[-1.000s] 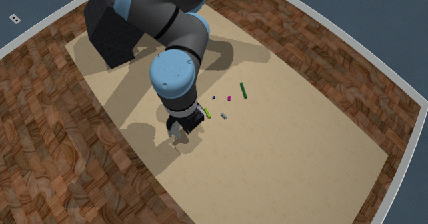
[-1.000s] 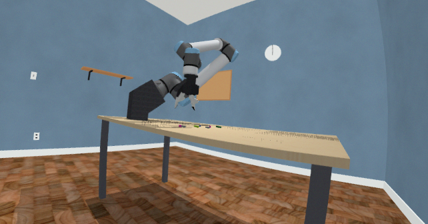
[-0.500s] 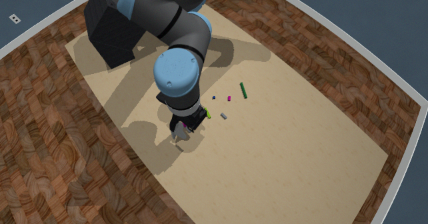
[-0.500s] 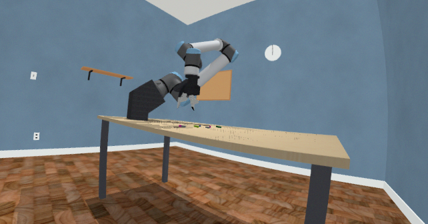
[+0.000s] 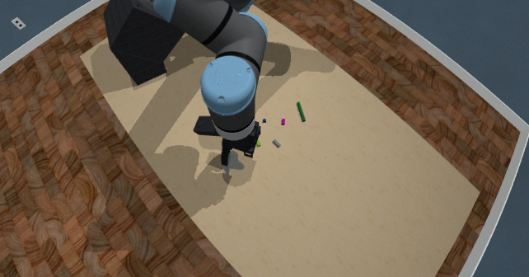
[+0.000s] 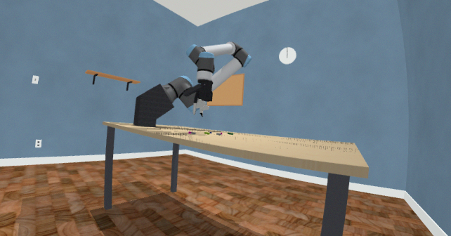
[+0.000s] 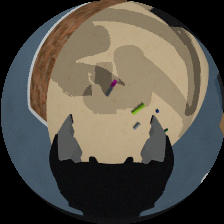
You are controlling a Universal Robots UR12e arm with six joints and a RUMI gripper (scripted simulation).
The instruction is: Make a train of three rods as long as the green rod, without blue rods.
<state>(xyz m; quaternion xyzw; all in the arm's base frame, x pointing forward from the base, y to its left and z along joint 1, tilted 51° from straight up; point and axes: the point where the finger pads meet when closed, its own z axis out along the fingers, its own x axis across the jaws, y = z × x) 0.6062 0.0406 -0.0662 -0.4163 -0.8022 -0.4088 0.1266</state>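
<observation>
Exterior view, left to right: you have two wall plates, a switch above an outlet, on blue walls, then one shelf on two brackets. The one table has a pale wood top, and three of its dark legs show. One arm stands at its left end, with your gripper above the tabletop, fingers spread wide and pinching nothing.

Under and right of it you can count seven rods: two magenta, two grey, one lime, one blue, one green. First come a magenta rod and a grey rod, in line end to end, touching or nearly so; that is your train so far, two rods long. Next are the lime rod, apart from the pair, the blue rod, the second grey rod, the other magenta rod and the green rod, all loose and apart.

Behind, you see one tan board, then one round clock. Brown wood-block floor meets white baseboard.
</observation>
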